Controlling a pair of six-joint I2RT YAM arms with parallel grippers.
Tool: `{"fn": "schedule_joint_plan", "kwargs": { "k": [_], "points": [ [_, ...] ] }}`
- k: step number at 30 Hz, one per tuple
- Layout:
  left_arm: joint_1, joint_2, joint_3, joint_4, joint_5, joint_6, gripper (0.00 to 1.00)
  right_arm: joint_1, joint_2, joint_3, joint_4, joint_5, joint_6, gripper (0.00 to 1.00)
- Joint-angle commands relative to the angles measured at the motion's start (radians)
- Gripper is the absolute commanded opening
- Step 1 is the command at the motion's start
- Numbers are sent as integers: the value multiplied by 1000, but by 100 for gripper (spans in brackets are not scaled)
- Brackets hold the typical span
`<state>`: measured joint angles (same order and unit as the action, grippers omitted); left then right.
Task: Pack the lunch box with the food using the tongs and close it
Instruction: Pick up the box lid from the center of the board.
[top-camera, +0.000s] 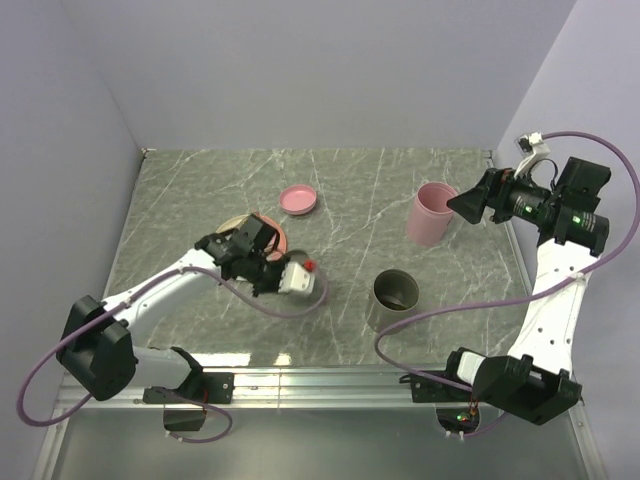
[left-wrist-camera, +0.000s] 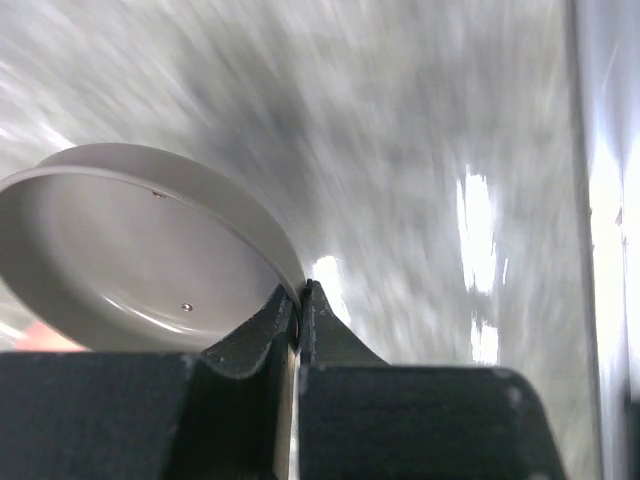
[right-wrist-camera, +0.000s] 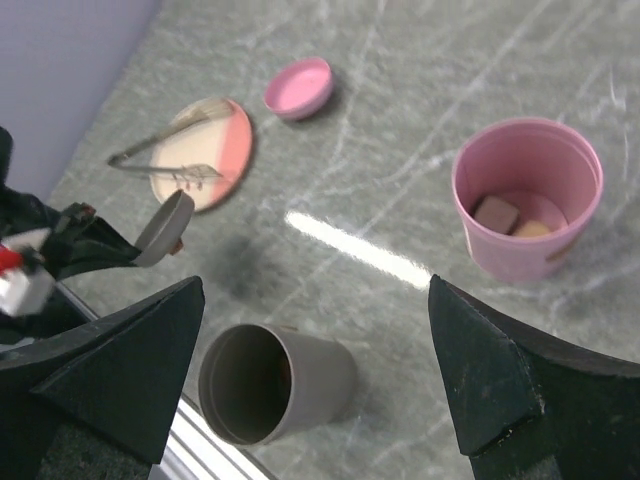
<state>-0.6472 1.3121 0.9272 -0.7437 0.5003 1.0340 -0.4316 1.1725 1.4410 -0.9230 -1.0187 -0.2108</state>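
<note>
My left gripper (left-wrist-camera: 303, 295) is shut on the rim of a round grey lid (left-wrist-camera: 130, 250), which it holds tilted off the table; the same lid (right-wrist-camera: 165, 225) shows in the right wrist view. The silver tongs (right-wrist-camera: 165, 165) lie on a cream-and-pink plate (right-wrist-camera: 225, 160) just behind it. A pink lunch box tub (right-wrist-camera: 525, 200) holds food: a brown piece (right-wrist-camera: 497, 212) and an orange piece (right-wrist-camera: 533, 228). The grey tub (right-wrist-camera: 275, 385) stands open near the front. My right gripper (top-camera: 465, 205) hangs open above the table, beside the pink tub (top-camera: 431, 212), with nothing between its fingers.
A pink lid (top-camera: 299, 199) lies upturned at the back of the marble table (top-camera: 350, 250). The grey tub (top-camera: 395, 298) stands close to the metal rail at the near edge. Walls close in the left, back and right sides.
</note>
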Motion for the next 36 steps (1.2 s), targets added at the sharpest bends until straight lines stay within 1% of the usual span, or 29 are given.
{"fn": "schedule_joint_plan", "kwargs": {
  "k": [1,2,3,4,5,6,7,8,9,10,11,12,13,14,15,16,17,18,19,20,21,22,23,24,25,28,32,35,36],
  "points": [
    [17,-48,169,65,271,-265,0,8,-68,-36,155,-87,80,100],
    [20,-48,195,82,300,-364,0,8,-76,-48,195,-96,114,100],
    [20,-51,237,128,329,-414,0,8,-95,-74,282,-113,189,100],
    [20,-54,252,165,349,-464,0,8,-105,-88,330,-119,238,100],
    [20,-60,263,202,375,-565,0,10,-114,-100,381,-129,282,100],
    [21,-73,275,240,379,-613,0,11,-125,-126,427,-138,366,100],
    [21,-83,279,338,383,-709,0,19,-131,-139,517,-141,404,100],
    [26,-92,275,392,389,-765,0,34,-135,-148,557,-141,437,100],
    [29,-111,268,511,392,-882,0,48,-143,-166,623,-133,486,100],
    [34,-117,266,512,403,-884,0,62,-148,-175,657,-126,505,100],
    [44,-123,265,621,415,-1008,0,76,-151,-185,686,-117,522,100],
    [50,-126,265,674,438,-1088,0,106,-157,-207,716,-106,563,100],
    [55,-123,266,723,446,-1220,0,120,-168,-223,802,-90,592,100],
    [72,-122,268,859,458,-1292,0,135,-174,-240,849,-83,623,100],
    [81,-111,269,927,477,-1371,0,160,-186,-275,898,-75,696,100],
    [95,-106,271,1013,477,-1450,0,174,-191,-292,997,-66,735,100],
    [121,-99,269,1096,472,-1620,0,188,-195,-310,1048,-43,772,100],
    [135,-80,262,1279,466,-1708,1,198,-203,-345,1099,-29,838,100],
    [145,-71,262,1346,437,-1850,0,229,-205,-361,1187,-9,867,100],
    [164,-60,262,1394,417,-1903,0,243,-206,-373,1226,37,896,99],
    [169,-44,268,1462,402,-1942,0,258,-205,-396,1313,54,962,99],
    [170,-34,275,1475,380,-1979,0,278,-192,-401,1357,55,1006,99],
    [170,-21,285,1512,379,-1994,0,289,-160,-406,1444,55,1112,98],
    [170,-16,285,1527,376,-2012,0,297,-145,-407,1445,57,1161,97],
    [170,-13,286,1541,359,-2048,0,315,-130,-412,1527,65,1203,97],
    [170,-2,282,1583,330,-2120,0,368,-57,-393,1639,77,1297,97],
    [190,13,314,1557,268,-2169,0,523,48,-276,1656,97,1308,95],
    [224,19,328,1544,225,-2229,0,568,107,-222,1620,133,1285,91],
    [228,24,335,1544,206,-2241,0,583,134,-200,1615,146,1298,88]
  ]
}}
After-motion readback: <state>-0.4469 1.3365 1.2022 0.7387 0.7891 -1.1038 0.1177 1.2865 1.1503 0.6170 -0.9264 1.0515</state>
